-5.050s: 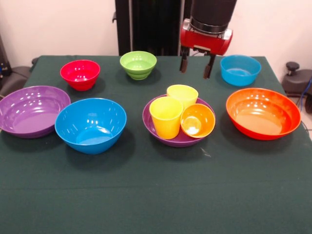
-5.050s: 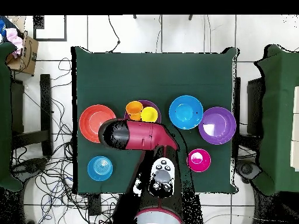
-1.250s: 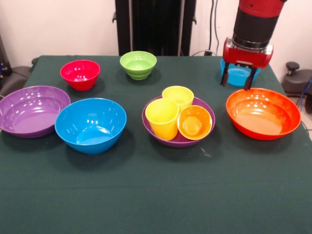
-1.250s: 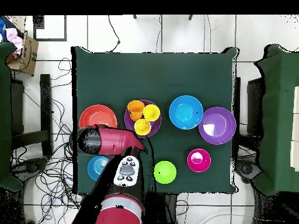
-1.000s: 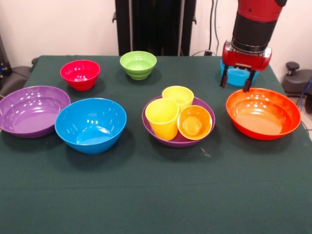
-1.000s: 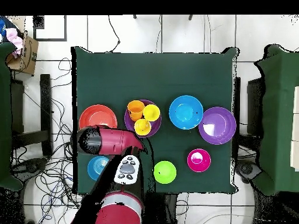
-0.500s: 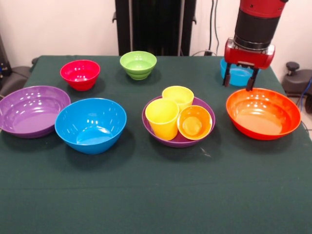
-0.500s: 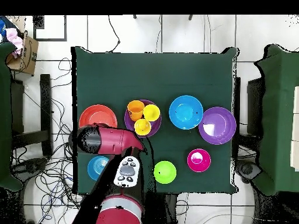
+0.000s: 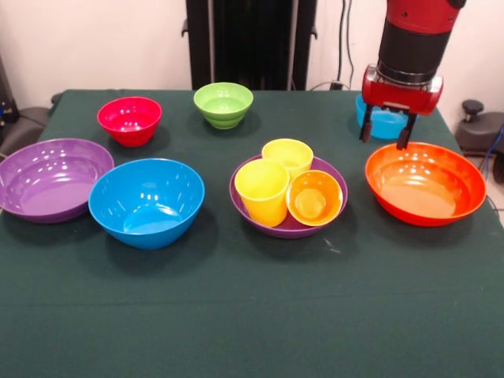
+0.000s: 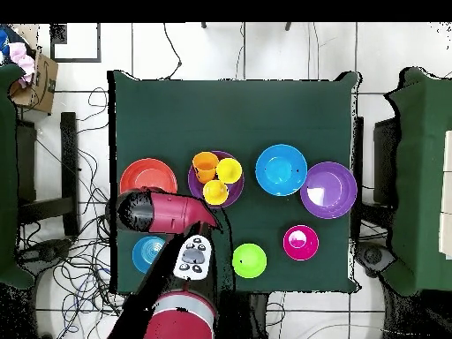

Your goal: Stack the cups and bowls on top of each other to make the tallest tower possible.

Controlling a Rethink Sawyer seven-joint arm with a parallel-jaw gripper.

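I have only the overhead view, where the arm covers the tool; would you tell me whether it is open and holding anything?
Observer: In the front view the tool is open and empty.
Operator: Where does it hang?
Observer: Between the small blue bowl behind it and the far rim of the large orange bowl.
Operator: Is the orange cup upright?
Observer: No, the orange cup is tilted inside the purple bowl, with its mouth towards the front camera, beside the two yellow cups.
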